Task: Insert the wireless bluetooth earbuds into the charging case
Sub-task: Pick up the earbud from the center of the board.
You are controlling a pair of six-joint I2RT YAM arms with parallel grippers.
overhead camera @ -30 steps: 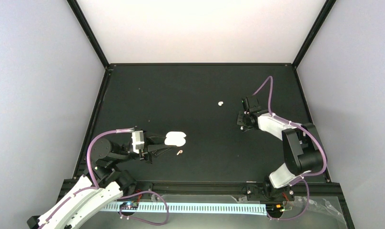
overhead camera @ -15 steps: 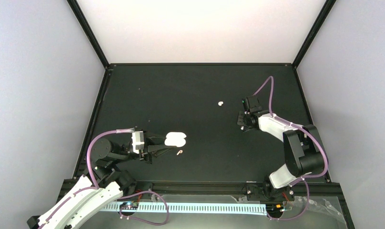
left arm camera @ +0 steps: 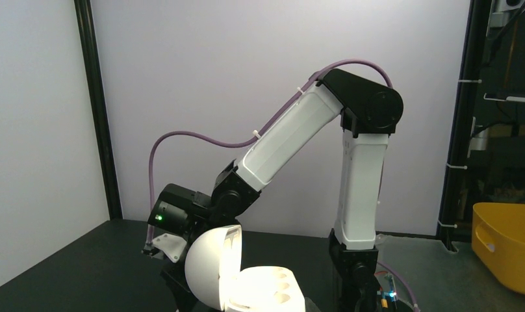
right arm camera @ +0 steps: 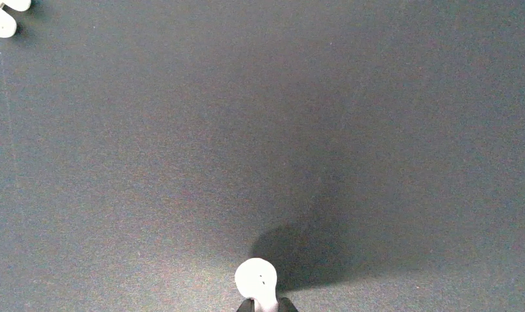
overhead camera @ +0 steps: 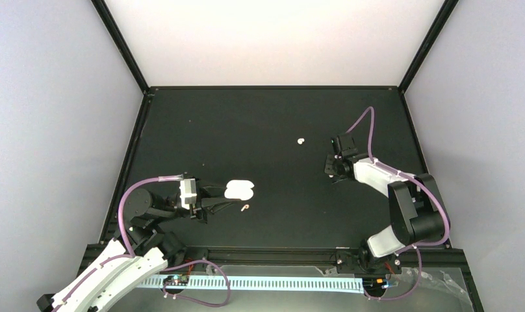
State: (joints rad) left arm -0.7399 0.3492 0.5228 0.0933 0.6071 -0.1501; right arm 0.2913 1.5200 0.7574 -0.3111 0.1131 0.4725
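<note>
No bud is in the case yet: its lid stands up and the two wells I can see look bare. My left jaws are pressed together on the case, holding it toward the near left corner of the desk. My right jaws pinch one bud by its stem, over the right side of the desk and well apart from the case. A second bud lies loose nearer the far edge. A small pinkish thing lies just beside the case, too small to call a bud. All the seating is left to do, I judge. The left wrist view cuts off my left jaws and the case's bottom. From above, the pinched bud is hidden.
</note>
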